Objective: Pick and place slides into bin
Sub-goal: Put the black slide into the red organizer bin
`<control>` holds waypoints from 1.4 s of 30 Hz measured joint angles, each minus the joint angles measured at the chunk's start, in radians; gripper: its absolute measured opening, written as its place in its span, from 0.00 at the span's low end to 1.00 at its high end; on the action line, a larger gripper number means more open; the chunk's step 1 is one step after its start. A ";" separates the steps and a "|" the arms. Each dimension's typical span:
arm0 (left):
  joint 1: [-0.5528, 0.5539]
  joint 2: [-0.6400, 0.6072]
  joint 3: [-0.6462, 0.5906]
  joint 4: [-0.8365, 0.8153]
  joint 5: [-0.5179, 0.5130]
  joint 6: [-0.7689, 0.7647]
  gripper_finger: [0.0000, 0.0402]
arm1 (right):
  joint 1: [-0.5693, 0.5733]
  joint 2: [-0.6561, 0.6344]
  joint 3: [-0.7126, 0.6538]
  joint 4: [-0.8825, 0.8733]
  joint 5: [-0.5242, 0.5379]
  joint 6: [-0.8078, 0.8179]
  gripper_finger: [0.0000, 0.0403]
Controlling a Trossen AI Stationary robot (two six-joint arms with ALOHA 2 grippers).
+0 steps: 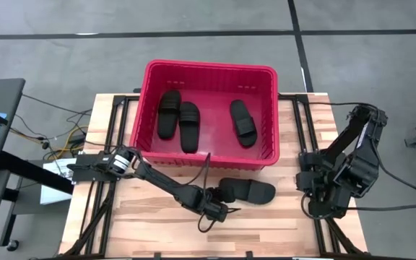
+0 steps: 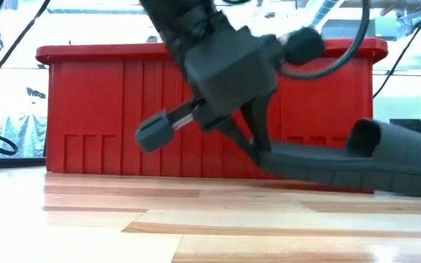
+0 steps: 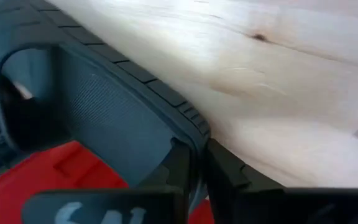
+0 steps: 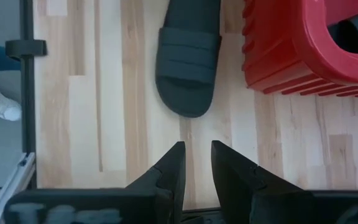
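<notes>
Large rectangular red plastic bin (image 1: 206, 72) with lattice walls and rolled rim: upper centre of the high view, on the far part of the pale wooden plank worktop (image 1: 280, 224). Inside it, three matte black slide sandals with flat soles and one wide strap each: two side by side in the left half (image 1: 169, 113) (image 1: 189, 126), one apart in the right half (image 1: 243, 122), all with long axes running roughly top to bottom of the frame. Fourth black slide sandal (image 1: 247, 191): on the worktop just below the bin's near wall, centre of the high view, long axis left to right, its left end raised off the boards in the low view while the right end rests on them. Left hand (image 1: 217, 208): at that raised end, fingers (image 3: 178, 168) closed on the sandal's edge. Right hand (image 4: 197, 163): parked over the worktop's right side, fingers slightly apart, gripping nothing, pointing at the sandal's strapped end. No legible writing. Bare boards lie below and left of the sandal; the bin's floor has free room at centre.
</notes>
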 joint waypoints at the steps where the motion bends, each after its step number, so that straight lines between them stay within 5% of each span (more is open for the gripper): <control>1: -0.002 0.000 0.017 -0.013 -0.001 0.001 0.04 | 0.000 0.000 -0.002 -0.001 0.000 0.000 0.17; 14: -0.063 0.000 0.227 -0.299 0.007 -0.031 0.03 | 0.000 -0.001 -0.016 -0.002 -0.025 -0.007 0.17; 31: -0.157 -0.002 0.622 -0.902 -0.027 -0.210 0.03 | 0.000 -0.001 -0.016 -0.032 -0.027 -0.036 0.17; 42: -0.171 -0.016 0.720 -1.051 -0.183 -0.278 0.03 | 0.000 -0.002 -0.016 -0.032 -0.027 -0.060 0.17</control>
